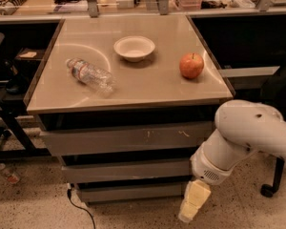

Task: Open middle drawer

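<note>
The middle drawer (126,171) is a wide, plain grey front in the cabinet under the tabletop, below the larger scratched front (128,138) and above the narrowest front (133,192). It looks closed. My gripper (193,202) hangs pointing down from the white arm (243,137) at the cabinet's lower right corner, in front of and just right of the bottom front, below the middle drawer's right end. It holds nothing that I can see.
On the tabletop (152,87) lie a plastic bottle (89,74), a white bowl (134,47) and a red apple (191,65). A black cable (78,205) trails on the speckled floor at the cabinet's lower left. A chair caster (267,190) stands at right.
</note>
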Tool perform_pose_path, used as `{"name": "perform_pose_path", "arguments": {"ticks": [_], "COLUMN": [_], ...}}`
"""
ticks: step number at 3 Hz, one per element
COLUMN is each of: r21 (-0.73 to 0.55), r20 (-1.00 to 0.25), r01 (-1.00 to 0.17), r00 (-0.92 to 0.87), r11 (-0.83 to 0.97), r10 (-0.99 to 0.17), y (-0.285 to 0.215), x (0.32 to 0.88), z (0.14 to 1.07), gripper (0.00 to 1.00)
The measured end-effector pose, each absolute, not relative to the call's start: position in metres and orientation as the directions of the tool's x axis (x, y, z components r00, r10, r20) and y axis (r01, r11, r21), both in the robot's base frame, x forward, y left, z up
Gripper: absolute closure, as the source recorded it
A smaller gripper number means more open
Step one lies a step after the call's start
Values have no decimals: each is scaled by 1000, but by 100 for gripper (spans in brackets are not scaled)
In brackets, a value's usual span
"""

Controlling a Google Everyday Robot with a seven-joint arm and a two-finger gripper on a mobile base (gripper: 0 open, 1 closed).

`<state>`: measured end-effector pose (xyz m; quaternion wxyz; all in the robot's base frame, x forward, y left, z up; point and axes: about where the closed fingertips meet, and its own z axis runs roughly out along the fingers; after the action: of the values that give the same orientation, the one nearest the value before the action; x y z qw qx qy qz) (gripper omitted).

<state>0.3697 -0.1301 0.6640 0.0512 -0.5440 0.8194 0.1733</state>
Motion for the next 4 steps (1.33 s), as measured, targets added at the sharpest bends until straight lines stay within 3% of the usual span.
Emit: {"name": "perform_pose_path", "arguments": {"ticks": [1, 4], "r21": [206, 186], "r20": [-338, -361], "r01": [-898, -874], "r00": [-438, -486], "r11": [389, 449], "r10": [-833, -796], "y": [-114, -110], "x": [407, 429], "z": [597, 542], "gripper": [0, 0]}}
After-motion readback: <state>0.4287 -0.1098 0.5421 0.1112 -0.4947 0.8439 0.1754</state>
